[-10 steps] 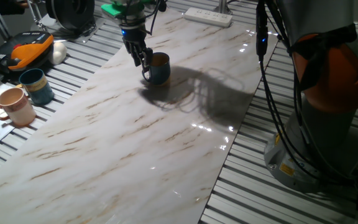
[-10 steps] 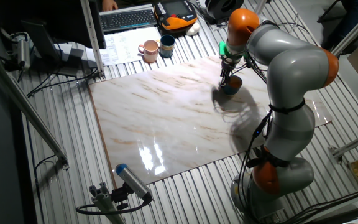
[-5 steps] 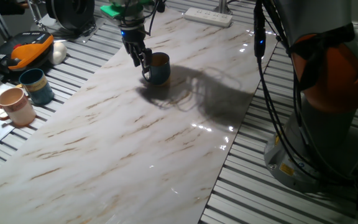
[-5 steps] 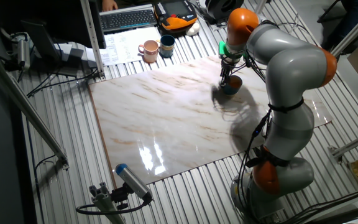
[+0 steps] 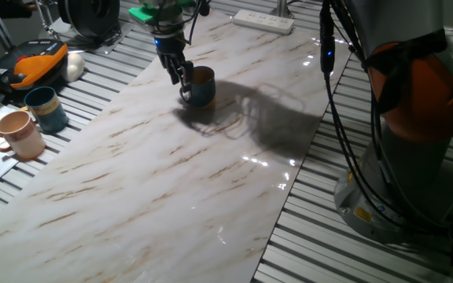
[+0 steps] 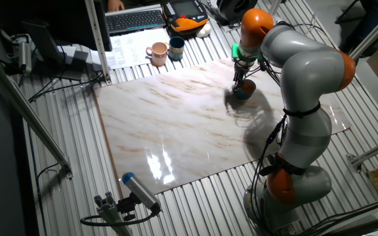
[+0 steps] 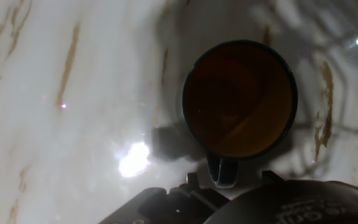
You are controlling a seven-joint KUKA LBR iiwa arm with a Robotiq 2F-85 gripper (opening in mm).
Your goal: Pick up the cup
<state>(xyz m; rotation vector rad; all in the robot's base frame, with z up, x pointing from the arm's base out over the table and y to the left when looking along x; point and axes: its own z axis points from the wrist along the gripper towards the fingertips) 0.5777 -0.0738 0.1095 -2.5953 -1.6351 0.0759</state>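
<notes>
**Fingers down at the cup's handle**

Fingers (image 5: 182, 75) reached down against the near side of the cup (image 5: 200, 86), right where its loop handle (image 7: 221, 170) stuck out. The hand view looked straight down into the orange-tan inside, with the handle pointing back toward the camera and the hand's dark body filling the bottom edge. The fingertips themselves were in sight there, spread on either side of the handle, though the fixed views were too small to settle it.

The cup stood upright on the marbled desk (image 5: 171, 181), toward its far edge, apparently not yet lifted. The handle seemed the chosen grip, a narrow part that two fingers could span, whereas the round body was wide.

The arm (image 6: 300, 72) curved up from its base beside the desk and bent over, so the wrist hung nearly vertical above the cup.

A teal mug (image 5: 46, 107) and a pinkish mug (image 5: 20, 134) sat side by side, off the desk's slab on the slatted surface.
</notes>
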